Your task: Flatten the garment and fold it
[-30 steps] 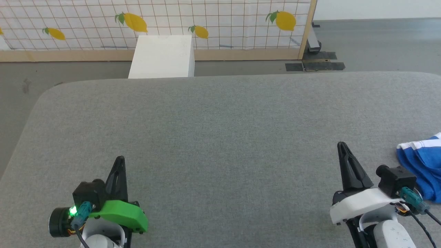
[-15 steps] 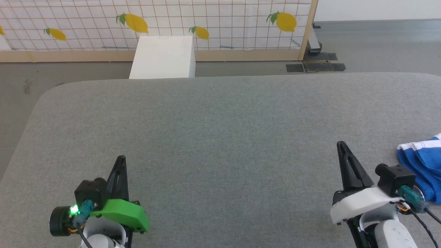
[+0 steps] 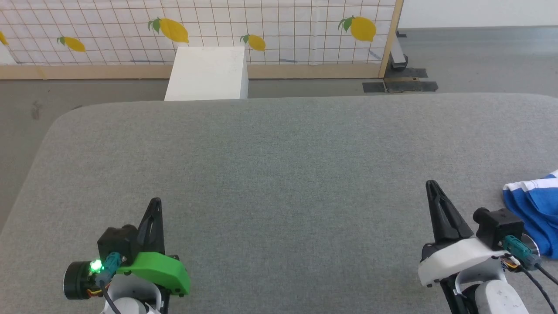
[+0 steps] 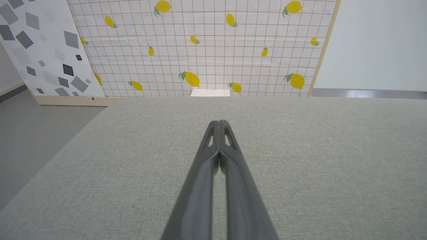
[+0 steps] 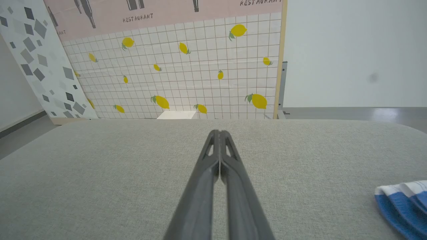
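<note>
The garment (image 3: 537,209), bright blue fabric with white trim bands, lies bunched at the right edge of the grey padded table (image 3: 279,165), partly cut off by the frame. In the right wrist view the garment (image 5: 402,206) sits at the lower right. My right gripper (image 3: 431,185) hovers just left of it, fingers pressed together and empty; the right gripper (image 5: 219,133) points across bare table. My left gripper (image 3: 154,203) rests at the lower left, far from the garment, and the left gripper (image 4: 219,123) is also shut on nothing.
A white box (image 3: 207,73) stands on the floor beyond the table's far edge, before a lemon-print screen (image 3: 270,26) with a wooden frame. Grey floor (image 3: 479,56) lies to the right and left. The table's left corner (image 3: 56,126) is rounded.
The whole head view has shifted slightly, so the camera moved a little. Neither gripper nor the garment has visibly moved on the table.
</note>
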`<state>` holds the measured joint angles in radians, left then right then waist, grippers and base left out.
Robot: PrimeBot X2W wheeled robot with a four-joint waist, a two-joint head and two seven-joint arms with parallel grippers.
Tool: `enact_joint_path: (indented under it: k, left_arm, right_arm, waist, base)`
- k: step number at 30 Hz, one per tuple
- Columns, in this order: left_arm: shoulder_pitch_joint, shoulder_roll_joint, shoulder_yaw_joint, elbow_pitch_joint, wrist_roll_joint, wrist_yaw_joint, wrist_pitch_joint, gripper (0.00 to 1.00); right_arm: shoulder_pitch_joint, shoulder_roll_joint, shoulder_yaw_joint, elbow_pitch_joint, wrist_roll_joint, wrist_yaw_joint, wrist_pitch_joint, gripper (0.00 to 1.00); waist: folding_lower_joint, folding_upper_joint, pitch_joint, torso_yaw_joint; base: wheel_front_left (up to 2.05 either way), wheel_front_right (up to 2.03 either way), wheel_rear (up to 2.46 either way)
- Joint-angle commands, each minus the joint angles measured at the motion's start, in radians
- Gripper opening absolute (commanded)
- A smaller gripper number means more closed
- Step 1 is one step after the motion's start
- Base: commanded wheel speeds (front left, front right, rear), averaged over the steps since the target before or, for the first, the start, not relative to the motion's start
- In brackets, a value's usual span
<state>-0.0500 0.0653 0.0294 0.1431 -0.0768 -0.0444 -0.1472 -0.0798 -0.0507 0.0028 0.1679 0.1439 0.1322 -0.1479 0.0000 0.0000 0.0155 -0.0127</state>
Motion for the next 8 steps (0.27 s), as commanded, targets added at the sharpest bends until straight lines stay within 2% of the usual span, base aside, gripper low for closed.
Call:
enact_joint_path:
  k: [1,8]
  left_arm:
    - [0.012,-0.004,0.0,-0.011,0.015,0.006,0.006,0.0]
    - [0.016,-0.005,-0.003,-0.024,0.021,0.01,0.02,0.0]
  right_arm:
    - [0.017,0.0,-0.001,-0.011,-0.012,-0.001,0.008,0.0]
    - [0.023,0.0,-0.001,-0.027,-0.025,-0.001,0.021,0.0]
  waist:
    - [0.0,0.0,0.0,0.0]
    - [0.0,0.0,-0.002,0.001]
  base:
    - [0.0,0.0,0.0]
    - [0.0,0.0,0.0]
